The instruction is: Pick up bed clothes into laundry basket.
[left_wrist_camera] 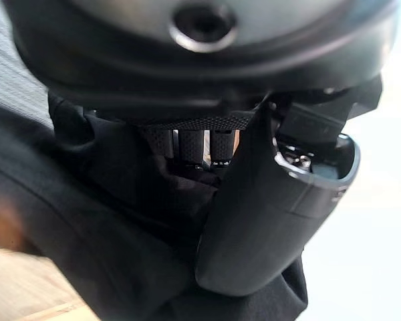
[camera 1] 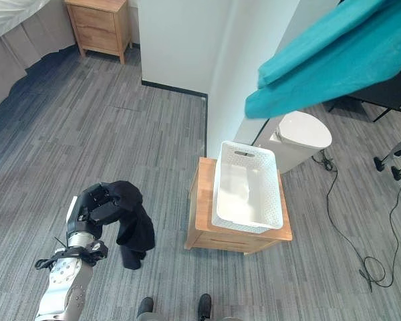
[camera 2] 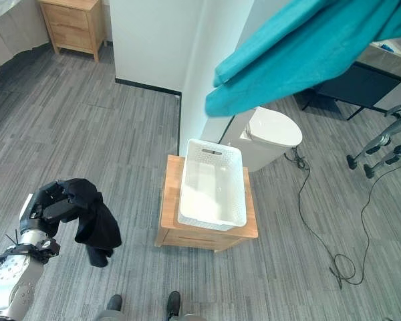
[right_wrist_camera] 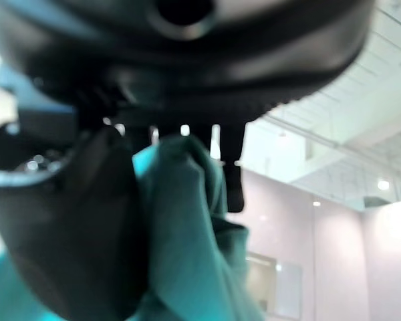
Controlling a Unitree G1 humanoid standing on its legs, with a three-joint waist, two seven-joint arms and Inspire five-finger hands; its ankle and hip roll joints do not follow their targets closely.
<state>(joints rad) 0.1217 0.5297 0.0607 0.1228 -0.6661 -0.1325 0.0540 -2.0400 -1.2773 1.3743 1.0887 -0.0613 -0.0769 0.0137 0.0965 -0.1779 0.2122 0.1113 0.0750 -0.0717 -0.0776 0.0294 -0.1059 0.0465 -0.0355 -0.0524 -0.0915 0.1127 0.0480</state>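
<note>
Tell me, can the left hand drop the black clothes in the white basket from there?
Probably not yet. The left hand grips the black clothes over the floor, apart from the white basket, though nothing blocks the way.

Grey wood-grain floor (camera 1: 120, 134) throughout. Low wooden desk (camera 1: 202, 221) standing on it near the white wall, carrying a white perforated laundry basket (camera 1: 247, 187) directly on top. Wooden nightstand (camera 1: 99, 27) on the floor at far left, beside the bed (camera 1: 13, 40).
</note>
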